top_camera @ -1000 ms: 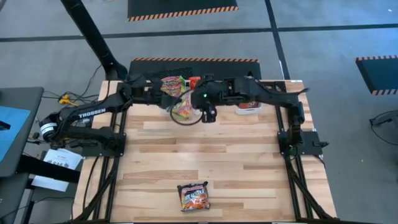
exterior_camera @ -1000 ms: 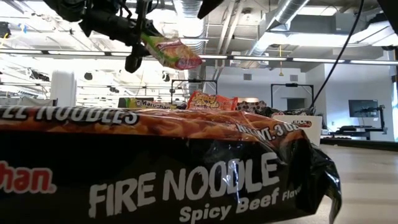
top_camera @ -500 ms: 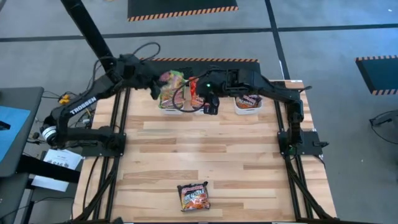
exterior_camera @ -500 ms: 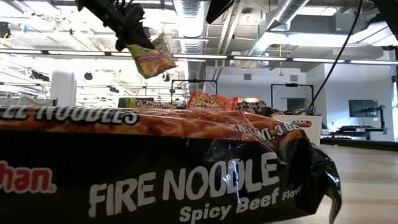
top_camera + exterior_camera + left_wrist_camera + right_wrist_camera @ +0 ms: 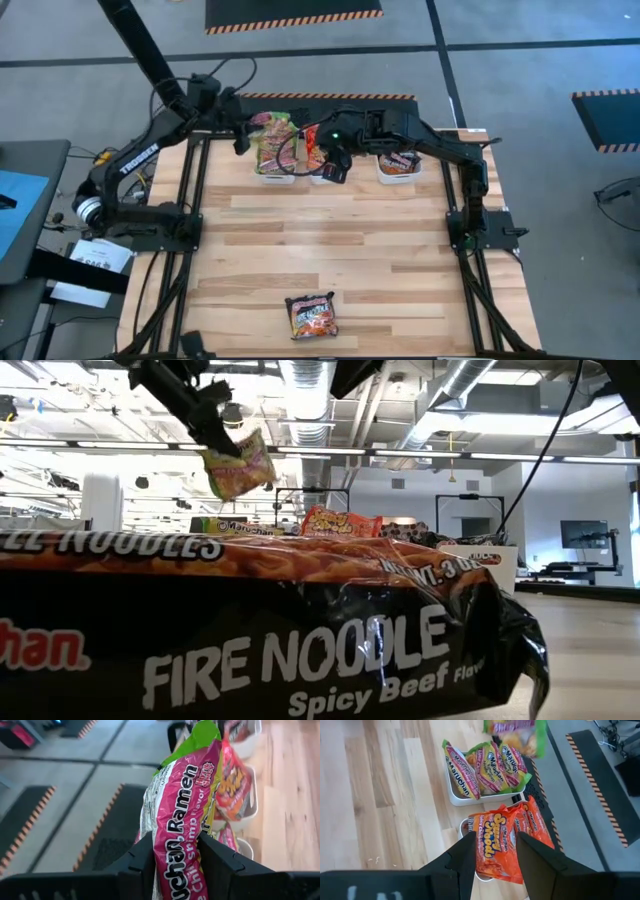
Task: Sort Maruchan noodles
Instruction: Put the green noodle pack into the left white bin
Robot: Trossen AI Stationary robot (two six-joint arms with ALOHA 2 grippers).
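My left gripper [image 5: 243,140] is shut on a green-and-pink Maruchan packet [image 5: 272,125], high over the left white bin [image 5: 264,176] at the table's far edge. Several green packets [image 5: 485,770] lie in that bin. My right gripper [image 5: 335,168] hovers open and holds nothing, high above the middle bin [image 5: 465,826]. Red-orange packets [image 5: 497,845] in that bin show between its fingers. The right bin [image 5: 400,180] holds dark packets. A black-and-orange Fire Noodle packet [image 5: 312,315] lies flat near the table's near edge and fills the low view's foreground [image 5: 300,640]. My left gripper pinches the green-and-pink packet between its two fingers [image 5: 142,865], one on each flat face, near one end [image 5: 180,855]. It comes slanting down from the table's left. The packet hangs tilted below the fingers [image 5: 240,465], lifted clear of the bins.
The three white bins stand in a row along the far edge. Between them and the lone packet at the near edge lies bare wooden tabletop [image 5: 330,240]. Both arms crowd the far edge. Dark frame rails run down both sides of the table.
My left gripper has risen and swung toward the table's far-left corner, rolling its wrist. The green-and-pink packet went with it, turning from nearly level to hanging tilted over the left bin. My right gripper has shifted slightly toward the far edge, then kept still.
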